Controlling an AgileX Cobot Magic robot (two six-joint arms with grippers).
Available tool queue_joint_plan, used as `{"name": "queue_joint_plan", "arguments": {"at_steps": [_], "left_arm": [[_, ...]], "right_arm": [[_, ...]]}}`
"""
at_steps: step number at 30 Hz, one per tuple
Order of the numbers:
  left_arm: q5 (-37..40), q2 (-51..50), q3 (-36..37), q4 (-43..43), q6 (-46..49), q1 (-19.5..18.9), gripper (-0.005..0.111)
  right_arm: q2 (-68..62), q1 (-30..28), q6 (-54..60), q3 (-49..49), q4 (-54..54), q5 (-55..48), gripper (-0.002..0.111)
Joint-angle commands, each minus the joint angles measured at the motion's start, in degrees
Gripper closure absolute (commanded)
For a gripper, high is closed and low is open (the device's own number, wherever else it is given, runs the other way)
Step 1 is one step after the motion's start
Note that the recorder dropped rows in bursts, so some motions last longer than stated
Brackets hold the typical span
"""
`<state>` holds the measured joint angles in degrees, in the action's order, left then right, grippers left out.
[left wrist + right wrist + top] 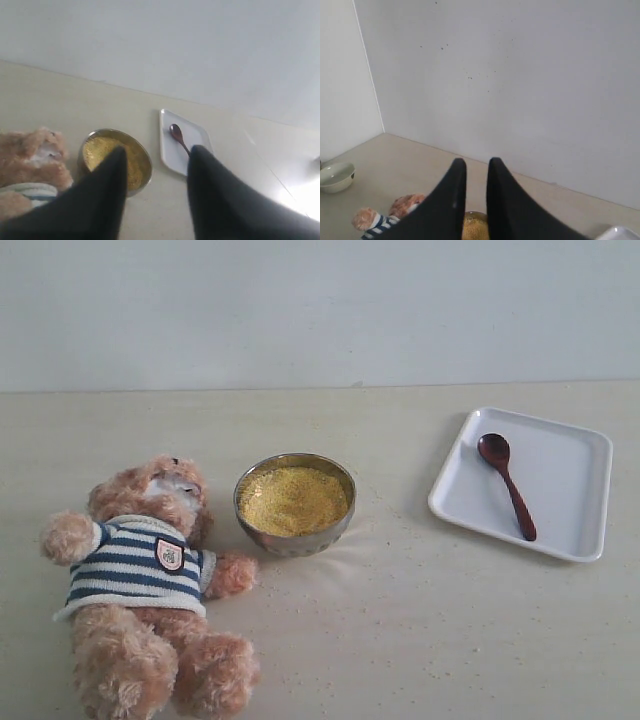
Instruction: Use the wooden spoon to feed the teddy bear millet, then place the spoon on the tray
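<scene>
The teddy bear (140,570) lies on its back at the table's front left in a striped shirt. Beside its head stands a metal bowl (262,525) heaped with yellow millet (294,498). The wooden spoon (507,485) lies on the white tray (565,495) at the right, its bowl toward the back. Neither gripper shows in the exterior view. My left gripper (159,148) is open and empty, high above the table, with the millet (97,150), spoon (176,134) and tray (170,152) beyond it. My right gripper (477,161) hangs high with a narrow gap and nothing in it.
Stray grains are scattered on the beige table (420,620) around the bowl. A small pale bowl (336,176) sits far off near a wall corner in the right wrist view. A plain wall (320,310) runs behind the table.
</scene>
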<state>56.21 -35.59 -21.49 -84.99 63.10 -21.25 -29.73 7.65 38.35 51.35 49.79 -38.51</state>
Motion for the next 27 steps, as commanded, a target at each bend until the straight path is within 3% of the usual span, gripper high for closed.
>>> {"name": "queue_joint_plan", "arguments": {"at_steps": [1,8,27], "left_arm": [[6.28,0.42,0.07,-1.84,-0.51,-0.21,0.102],[8.32,0.42,0.07,-8.58,-0.33,-0.21,0.101],[8.04,0.42,0.07,-8.42,-0.53,-0.21,0.101]], "right_arm": [[5.86,1.48,-0.38,-4.13,0.46,1.03,0.108],[13.19,1.59,-0.54,-7.39,0.35,0.54,0.108],[13.77,1.59,-3.45,-7.39,0.46,1.48,0.108]]}}
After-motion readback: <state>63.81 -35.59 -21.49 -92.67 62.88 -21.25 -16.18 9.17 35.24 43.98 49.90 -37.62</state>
